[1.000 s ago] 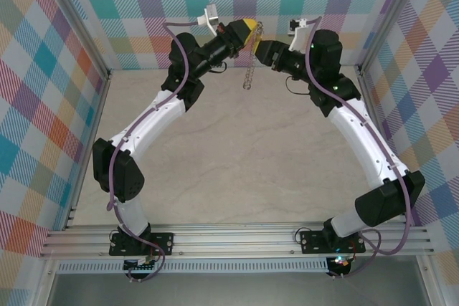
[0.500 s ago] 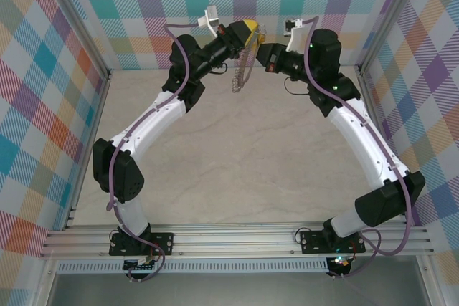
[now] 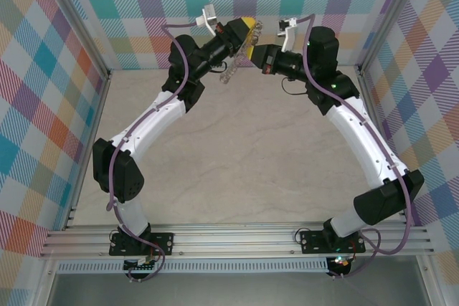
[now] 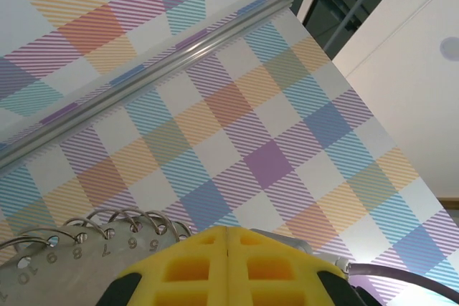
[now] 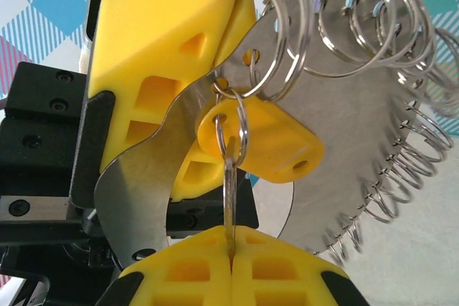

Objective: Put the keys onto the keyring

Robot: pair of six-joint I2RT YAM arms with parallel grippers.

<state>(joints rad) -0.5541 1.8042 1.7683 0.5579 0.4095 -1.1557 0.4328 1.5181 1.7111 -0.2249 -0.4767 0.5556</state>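
Observation:
The keyring (image 5: 344,127) is a grey metal disc whose rim is lined with wire loops. My left gripper (image 5: 161,48) is shut on its upper left edge, high near the back wall. In the left wrist view the left gripper's (image 4: 227,233) yellow fingers are closed, with the keyring's numbered rim (image 4: 57,263) beside them. The key (image 5: 229,198) is edge-on, a thin metal blade. Its top sits in a small split ring (image 5: 242,123) that also carries a yellow tag (image 5: 276,145). My right gripper (image 5: 231,243) is shut on the key's lower end. From above, the left gripper (image 3: 248,31) and right gripper (image 3: 254,52) meet, with the keyring (image 3: 228,72) hanging tilted below.
The checked back wall (image 3: 287,5) stands right behind both grippers, with checked side walls (image 3: 43,91) left and right. The pale table top (image 3: 244,155) lies far below the grippers. An aluminium rail (image 3: 237,238) runs along the near edge by the arm bases.
My right gripper has closed on the key and moved left, up to the left gripper. The keyring has swung left and now hangs tilted.

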